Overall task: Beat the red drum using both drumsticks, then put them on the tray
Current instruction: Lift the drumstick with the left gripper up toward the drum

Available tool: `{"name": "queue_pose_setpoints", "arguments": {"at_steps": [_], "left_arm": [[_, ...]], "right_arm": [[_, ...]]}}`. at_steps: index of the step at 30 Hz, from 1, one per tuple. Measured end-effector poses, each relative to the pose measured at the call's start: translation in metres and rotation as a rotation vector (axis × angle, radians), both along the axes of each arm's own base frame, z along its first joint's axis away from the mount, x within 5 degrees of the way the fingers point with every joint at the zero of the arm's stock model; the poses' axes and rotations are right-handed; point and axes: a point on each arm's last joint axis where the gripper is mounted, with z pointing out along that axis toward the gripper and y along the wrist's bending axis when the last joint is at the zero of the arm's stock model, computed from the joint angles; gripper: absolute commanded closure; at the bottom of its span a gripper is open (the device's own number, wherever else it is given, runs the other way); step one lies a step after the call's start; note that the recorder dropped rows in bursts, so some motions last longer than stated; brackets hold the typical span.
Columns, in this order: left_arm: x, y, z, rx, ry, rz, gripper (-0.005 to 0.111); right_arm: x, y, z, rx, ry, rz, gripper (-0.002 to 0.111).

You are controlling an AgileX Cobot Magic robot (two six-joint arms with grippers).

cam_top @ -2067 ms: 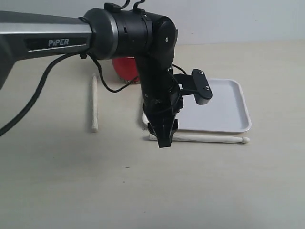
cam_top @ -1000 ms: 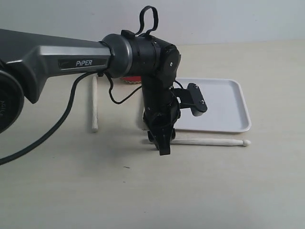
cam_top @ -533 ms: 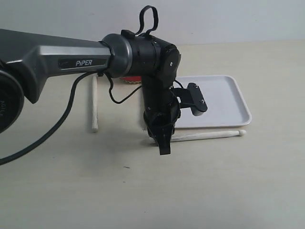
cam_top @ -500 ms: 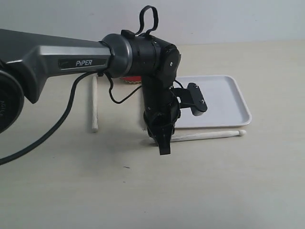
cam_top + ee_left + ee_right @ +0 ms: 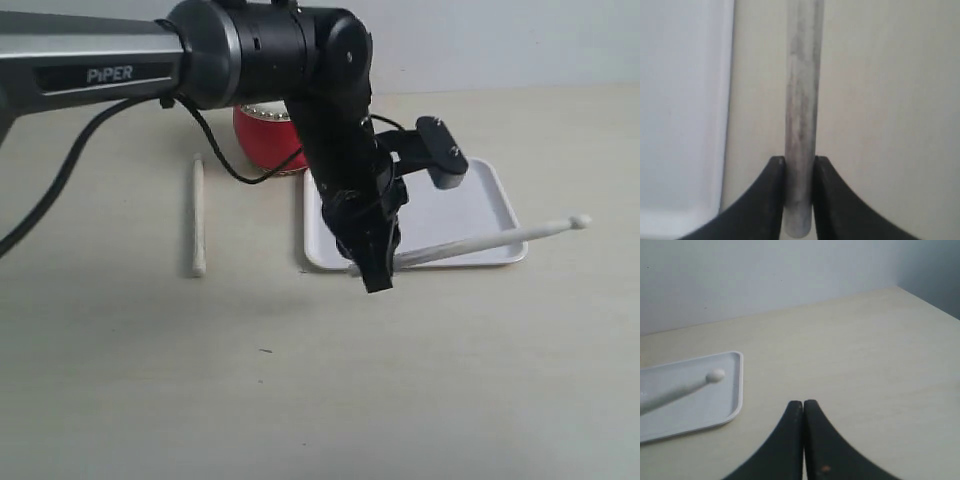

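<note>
Tabletop (image 5: 300,400), pale and matte, carries everything. Over it the left arm (image 5: 100,62) reaches down in front of the white tray (image 5: 485,195), which lies just right of the red drum (image 5: 262,142). A loose drumstick (image 5: 198,215) lies flat on the table, left of the drum. The second drumstick (image 5: 490,238) slants across the tray's near edge, tip raised rightward, its butt end pinched in the left gripper (image 5: 376,268). The right gripper (image 5: 803,407) hangs over bare table near the tray, jaws pressed together, holding nothing.

White lettering "PiPER", on the dark panel of the grey arm segment (image 5: 108,74), upper left of exterior frame, no other legible text.
</note>
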Motion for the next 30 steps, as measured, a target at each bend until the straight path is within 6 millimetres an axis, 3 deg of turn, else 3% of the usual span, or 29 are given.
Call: {"name": "queue_pose_setpoints", "arguments": {"at_steps": [7, 17, 21, 26, 30], "left_arm": [[-0.007, -0.01, 0.035, -0.208, 0.023, 0.033, 0.107], [-0.008, -0.01, 0.023, -0.297, 0.071, 0.033, 0.107], [0.004, 0.001, 0.022, -0.34, 0.079, 0.058, 0.107], [0.029, 0.024, 0.041, -0.468, 0.107, 0.173, 0.107], [0.046, 0.049, 0.053, -0.607, 0.189, 0.22, 0.107]], "right_arm": [[0.0, 0.0, 0.0, 0.0, 0.0, 0.0, 0.108], [0.0, 0.0, 0.0, 0.0, 0.0, 0.0, 0.108], [0.0, 0.0, 0.0, 0.0, 0.0, 0.0, 0.108], [0.0, 0.0, 0.0, -0.005, 0.0, 0.001, 0.108], [0.001, -0.002, 0.005, -0.145, -0.037, 0.011, 0.108]]}}
